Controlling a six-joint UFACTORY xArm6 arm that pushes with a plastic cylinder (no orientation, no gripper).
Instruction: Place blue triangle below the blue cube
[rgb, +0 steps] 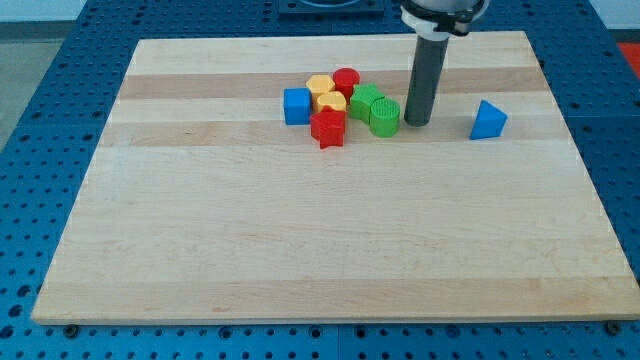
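Observation:
The blue triangle (488, 120) lies alone on the wooden board toward the view's right. The blue cube (297, 106) sits at the left end of a cluster of blocks near the view's top centre. My tip (416, 123) rests on the board between them, just right of the green cylinder (385, 116) and well left of the blue triangle. The tip touches neither blue block.
The cluster right of the blue cube holds a red star (327, 127), two yellow blocks (326, 94), a red cylinder (346, 81) and two green blocks (364, 100). The wooden board (300, 250) lies on a blue perforated table (40, 60).

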